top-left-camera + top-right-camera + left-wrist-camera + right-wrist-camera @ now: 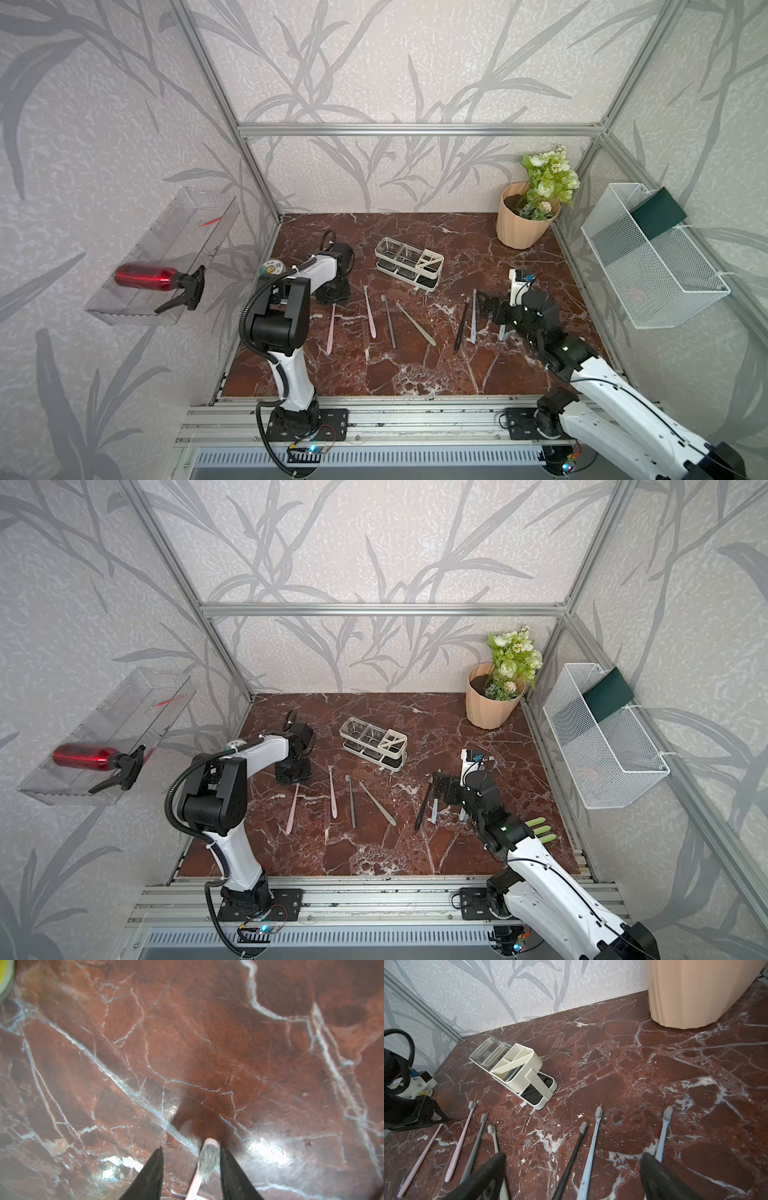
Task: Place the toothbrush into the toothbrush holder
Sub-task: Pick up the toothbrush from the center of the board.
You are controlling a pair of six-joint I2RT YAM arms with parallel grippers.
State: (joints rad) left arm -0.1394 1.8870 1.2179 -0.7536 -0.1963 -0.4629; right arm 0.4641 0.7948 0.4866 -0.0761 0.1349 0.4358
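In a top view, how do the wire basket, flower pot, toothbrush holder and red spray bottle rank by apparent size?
1. wire basket
2. flower pot with its flowers
3. toothbrush holder and red spray bottle: look alike; the bottle may be nearer the camera, so unranked.

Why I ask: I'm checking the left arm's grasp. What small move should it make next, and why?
Probably close the left gripper on the pink toothbrush. In the left wrist view its bristled head sits between the jaws, close against one and clear of the other. It lies flat on the marble table, so nothing looks gripped yet.
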